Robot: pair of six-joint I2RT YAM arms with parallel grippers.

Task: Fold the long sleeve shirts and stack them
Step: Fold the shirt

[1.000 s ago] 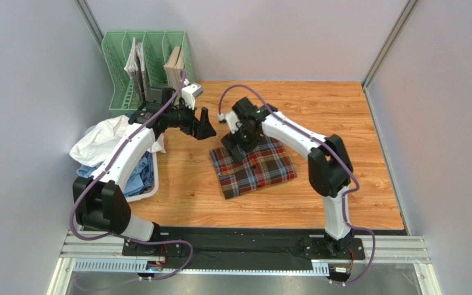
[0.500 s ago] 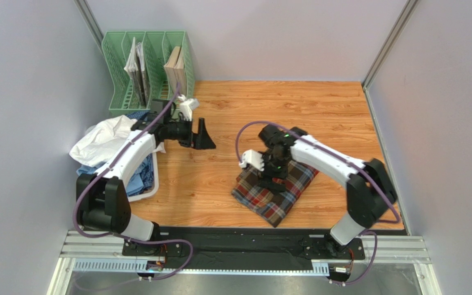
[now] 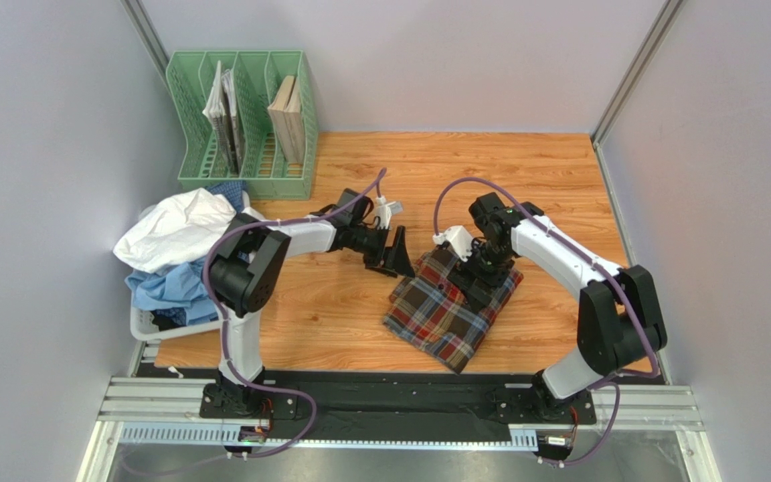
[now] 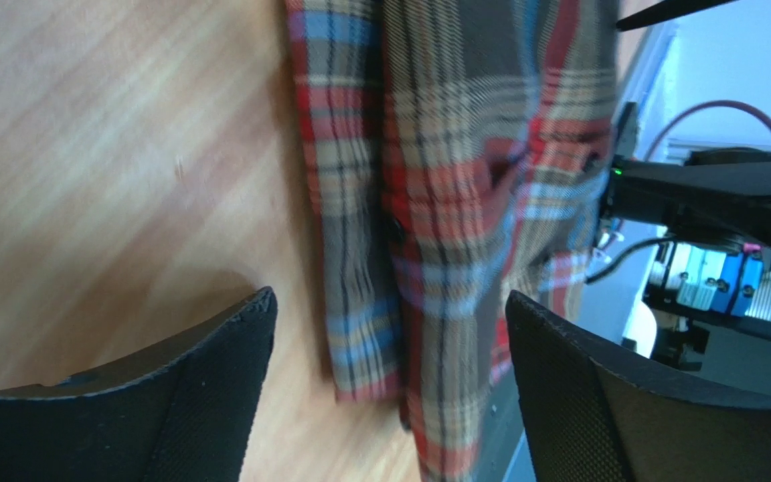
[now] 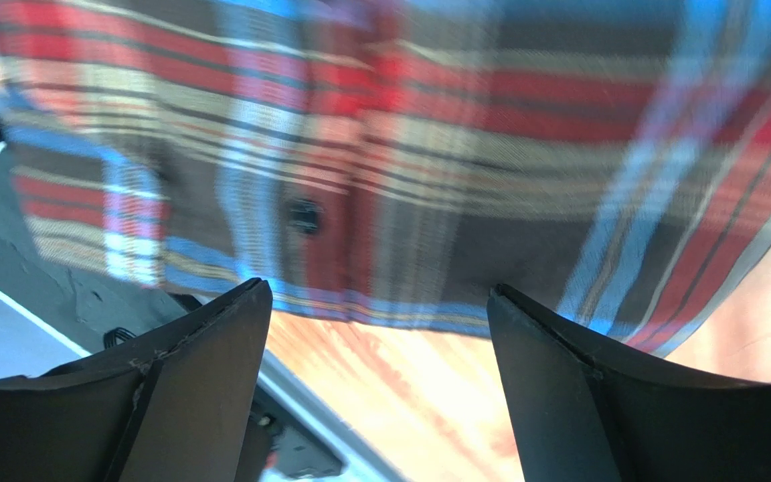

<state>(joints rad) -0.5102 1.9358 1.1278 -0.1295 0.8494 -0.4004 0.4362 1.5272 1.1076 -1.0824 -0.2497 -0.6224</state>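
The left arm has swung in from the basket side and now stretches low across the wooden table (image 3: 560, 171), elbow bent sharply above its base. Its left gripper (image 3: 396, 256) is spread wide and empty just beside the left edge of the tartan shirt (image 3: 445, 311). The shirt is a soft folded rectangle of red, brown, blue and yellow plaid with a dark button showing, lying skewed at front centre. The right arm arches over from the right, its right gripper (image 3: 478, 283) splayed above the shirt's far end, clasping nothing. Farther left, a crumpled white shirt (image 3: 173, 229) and a light blue shirt (image 3: 168, 286) heap in a white basket (image 3: 143, 323). Behind them stands a green slatted file rack (image 3: 190, 121).
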